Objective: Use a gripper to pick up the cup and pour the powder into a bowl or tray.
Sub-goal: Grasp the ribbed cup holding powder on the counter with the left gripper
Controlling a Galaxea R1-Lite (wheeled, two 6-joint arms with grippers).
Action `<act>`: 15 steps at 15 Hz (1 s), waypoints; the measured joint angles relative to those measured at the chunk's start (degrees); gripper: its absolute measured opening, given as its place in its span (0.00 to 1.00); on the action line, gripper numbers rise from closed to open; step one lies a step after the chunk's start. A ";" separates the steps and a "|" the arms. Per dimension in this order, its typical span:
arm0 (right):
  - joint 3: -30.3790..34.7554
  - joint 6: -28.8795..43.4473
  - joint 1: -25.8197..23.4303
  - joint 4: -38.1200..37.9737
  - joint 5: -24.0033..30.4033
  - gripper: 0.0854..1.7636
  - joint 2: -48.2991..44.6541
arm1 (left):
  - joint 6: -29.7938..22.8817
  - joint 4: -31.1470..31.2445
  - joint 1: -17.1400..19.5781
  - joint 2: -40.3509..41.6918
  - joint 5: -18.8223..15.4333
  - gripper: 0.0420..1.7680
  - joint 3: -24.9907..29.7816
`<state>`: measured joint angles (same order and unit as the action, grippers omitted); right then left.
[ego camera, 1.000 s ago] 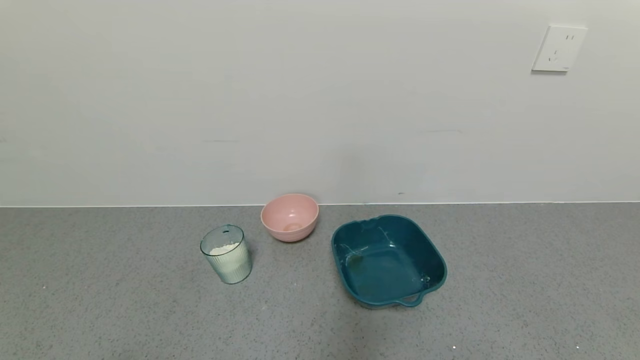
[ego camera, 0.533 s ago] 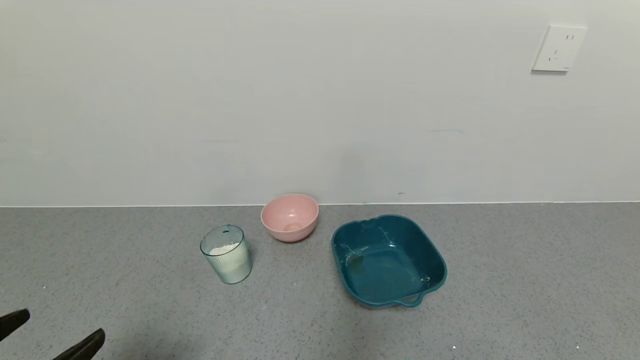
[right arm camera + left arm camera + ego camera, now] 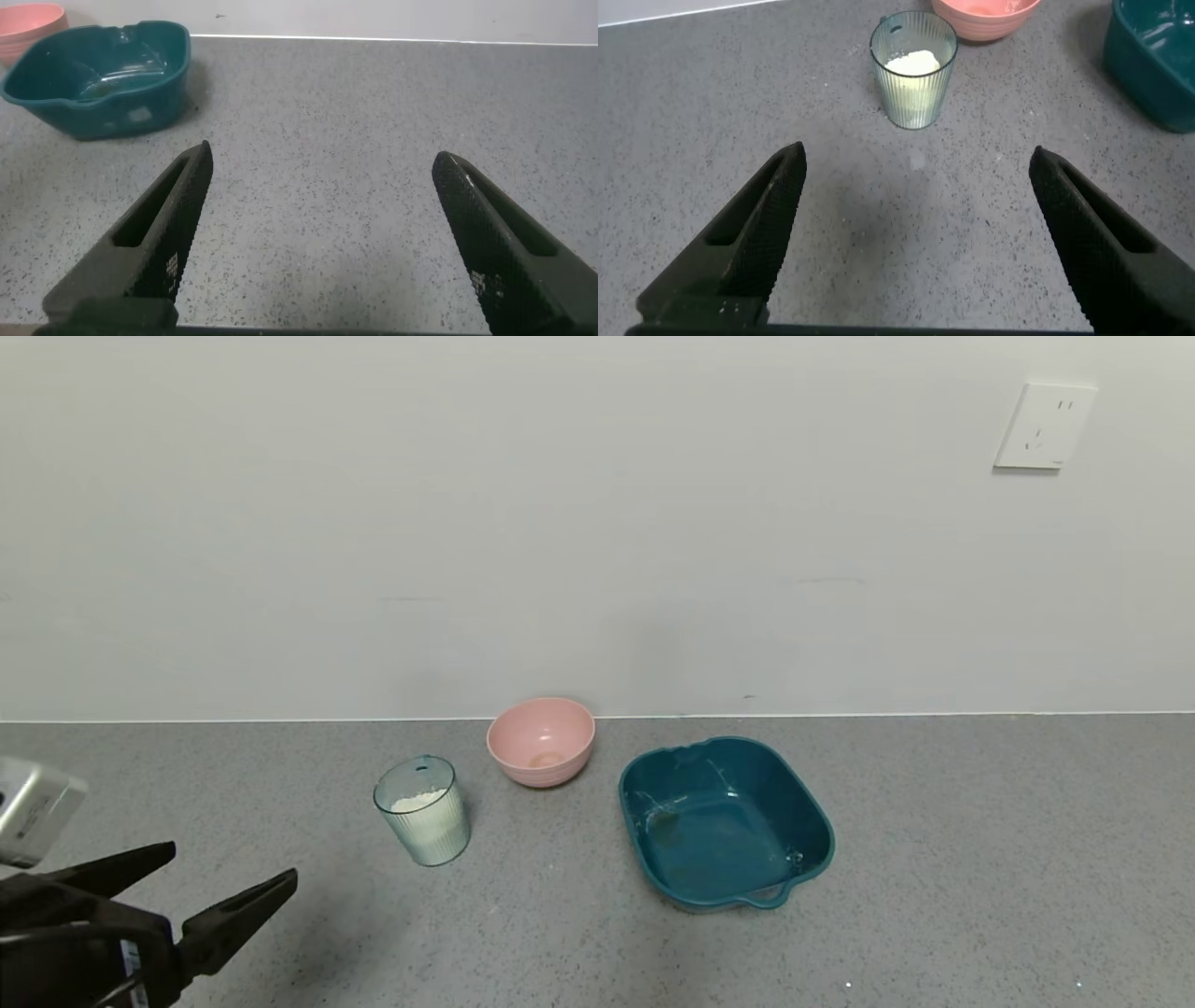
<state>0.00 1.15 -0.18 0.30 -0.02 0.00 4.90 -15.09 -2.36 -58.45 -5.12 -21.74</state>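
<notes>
The ribbed pale blue-green cup (image 3: 423,810) stands upright on the grey counter, partly filled with white powder (image 3: 418,800). The dark teal tray (image 3: 724,820) sits to its right, holding only faint powder traces. My left gripper (image 3: 229,877) is open and empty at the near left, short of the cup and to its left. In the left wrist view the cup (image 3: 913,69) with its powder (image 3: 913,62) stands ahead of the open gripper (image 3: 915,163), well apart from it. My right gripper (image 3: 322,159) is open and empty over bare counter, outside the head view; the tray (image 3: 98,79) lies beyond it.
A small round pink bowl (image 3: 541,741) stands behind and between the cup and the tray, near the white wall. It also shows at the edge of the left wrist view (image 3: 985,13). A wall socket (image 3: 1043,427) is high at the right.
My left gripper has come up into the head view from the near left corner and moved toward the cup, jaws open. The cup, bowl and tray have not moved.
</notes>
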 joint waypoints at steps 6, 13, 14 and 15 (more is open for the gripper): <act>0.00 0.01 0.00 0.00 0.02 0.97 0.00 | 0.11 -12.41 -0.59 -16.24 0.33 0.97 -0.22; 0.00 -0.02 0.00 0.02 0.00 0.97 0.00 | 0.02 -24.89 -3.15 -32.70 1.85 0.97 0.27; 0.00 -0.02 0.00 0.02 0.02 0.97 0.00 | 0.05 -26.09 -3.58 -34.44 2.36 0.97 0.13; 0.00 -0.02 0.00 0.02 0.02 0.97 0.00 | 0.05 -27.77 -3.86 -36.22 2.69 0.97 0.13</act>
<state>0.00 1.12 -0.18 0.33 0.00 0.00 4.95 -42.86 -6.23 -94.67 -2.43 -21.60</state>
